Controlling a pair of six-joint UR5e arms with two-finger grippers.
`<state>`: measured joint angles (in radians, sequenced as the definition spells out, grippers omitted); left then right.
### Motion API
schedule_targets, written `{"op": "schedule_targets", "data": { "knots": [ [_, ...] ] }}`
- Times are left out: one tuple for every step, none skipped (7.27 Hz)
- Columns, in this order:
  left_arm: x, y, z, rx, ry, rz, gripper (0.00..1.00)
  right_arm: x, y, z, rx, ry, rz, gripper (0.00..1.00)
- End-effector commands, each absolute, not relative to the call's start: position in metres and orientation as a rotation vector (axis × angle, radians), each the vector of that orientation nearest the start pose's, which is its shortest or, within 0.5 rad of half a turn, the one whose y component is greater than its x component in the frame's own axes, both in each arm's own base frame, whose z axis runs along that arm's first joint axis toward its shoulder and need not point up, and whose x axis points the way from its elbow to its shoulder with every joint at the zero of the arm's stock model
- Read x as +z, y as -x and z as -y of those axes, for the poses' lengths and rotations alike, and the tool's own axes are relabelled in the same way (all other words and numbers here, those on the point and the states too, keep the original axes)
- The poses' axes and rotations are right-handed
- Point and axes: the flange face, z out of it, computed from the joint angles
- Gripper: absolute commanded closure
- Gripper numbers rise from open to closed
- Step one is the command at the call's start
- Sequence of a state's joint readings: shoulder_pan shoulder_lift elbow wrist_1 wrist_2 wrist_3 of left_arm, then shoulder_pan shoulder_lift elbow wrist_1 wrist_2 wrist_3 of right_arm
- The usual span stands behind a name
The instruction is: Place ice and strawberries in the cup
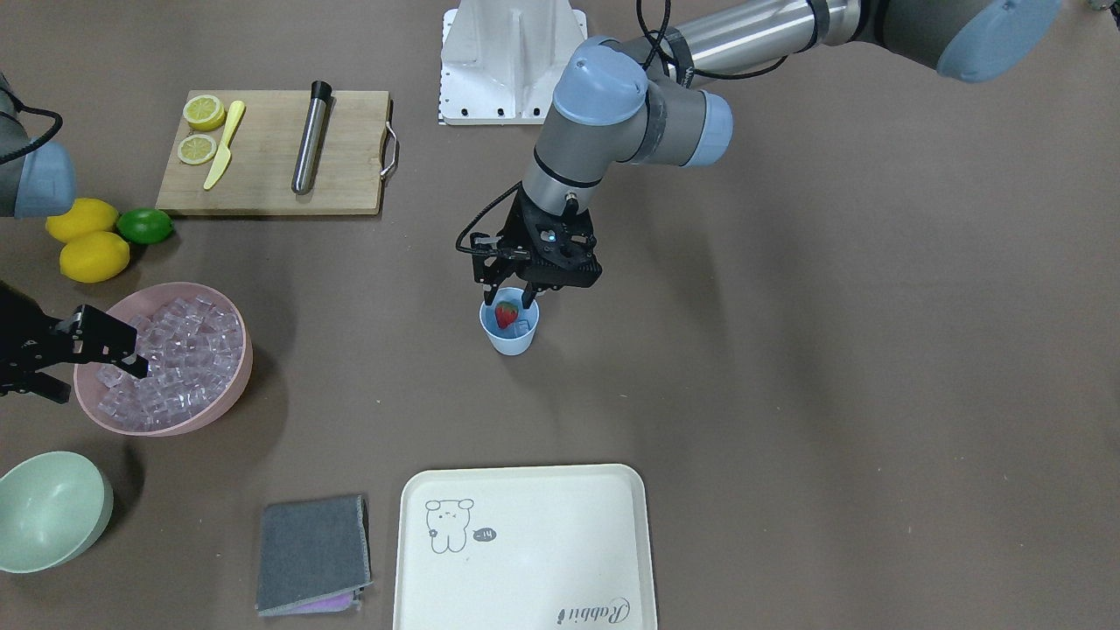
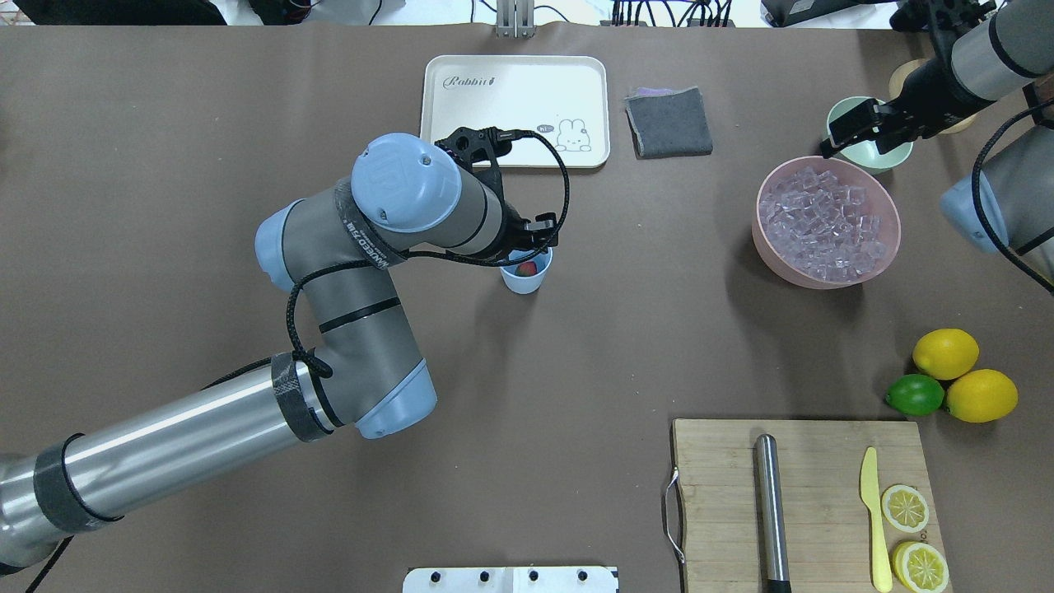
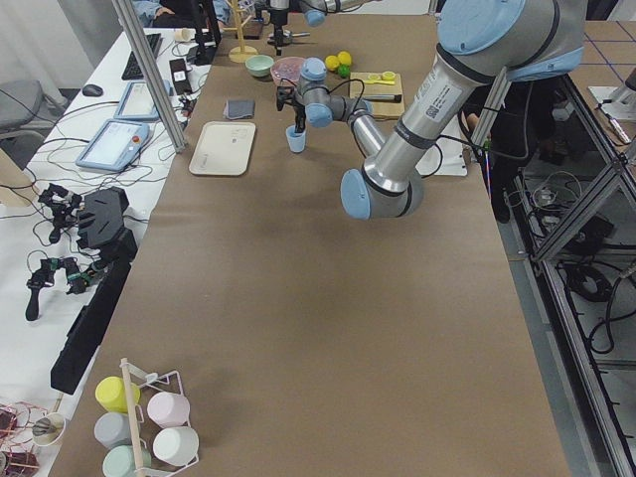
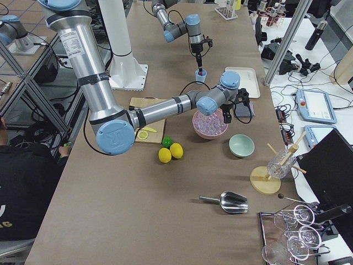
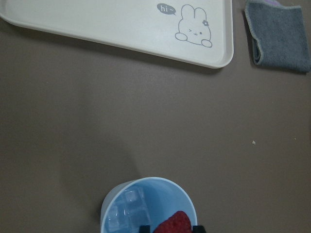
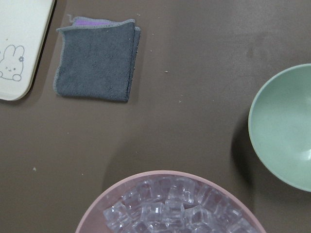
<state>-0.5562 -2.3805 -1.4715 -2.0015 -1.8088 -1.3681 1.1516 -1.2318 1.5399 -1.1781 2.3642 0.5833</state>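
Two arms are on record, taken left to right as the overhead view shows them. The left arm (image 2: pixel 354 329) enters from the lower left, folds back at the elbow and turns its wrist down over mid-table. The left gripper (image 1: pixel 510 297) points straight down into the mouth of the cup (image 1: pixel 510 339), with its jaws opening to let go of the strawberry (image 1: pixel 506 313). Ice cubes (image 5: pixel 124 208) lie in the bottom of the cup beside it. The cup stands upright on the bare table, near the cream tray (image 2: pixel 515 74) but apart from it. Right of the tray lies a folded grey cloth (image 2: pixel 669 122). Further right is the pink bowl (image 2: pixel 774 263), heaped with ice (image 2: pixel 827 218). The right arm (image 2: pixel 980 49) comes in from the upper right and slopes downward. The right gripper (image 1: pixel 131 360) hangs over the bowl's rim and appears parted and empty; its own camera shows no fingertip. A pale green bowl (image 6: pixel 286 131) stands just beyond the pink one.
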Motion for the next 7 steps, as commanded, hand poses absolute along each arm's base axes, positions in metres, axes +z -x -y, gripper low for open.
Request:
{"op": "schedule_targets", "data": {
  "knots": [
    [0.158,-0.544,0.485,-0.161,-0.283,-1.127,0.02,0.434,0.199,0.607,-0.124,-0.216,0.983,0.0],
    [0.161,-0.521,0.483,-0.182,-0.343,-1.124,0.02,0.433,0.196,0.608,-0.12,-0.218,0.986,0.0],
    [0.177,-0.494,0.505,-0.144,-0.403,-1.081,0.02,0.434,0.187,0.61,-0.109,-0.221,0.986,0.0],
    [0.182,-0.465,0.533,-0.136,-0.451,-1.023,0.02,0.435,0.177,0.613,-0.098,-0.227,0.985,0.0],
    [0.205,-0.416,0.569,-0.031,-0.488,-0.953,0.02,0.443,0.164,0.613,-0.084,-0.23,0.979,0.0],
    [0.237,-0.357,0.596,0.146,-0.544,-0.901,0.02,0.457,0.147,0.611,-0.086,-0.238,0.966,0.0],
    [0.269,-0.305,0.609,0.182,-0.598,-0.839,0.02,0.485,0.118,0.608,-0.097,-0.252,0.938,0.0]
  ]
}}
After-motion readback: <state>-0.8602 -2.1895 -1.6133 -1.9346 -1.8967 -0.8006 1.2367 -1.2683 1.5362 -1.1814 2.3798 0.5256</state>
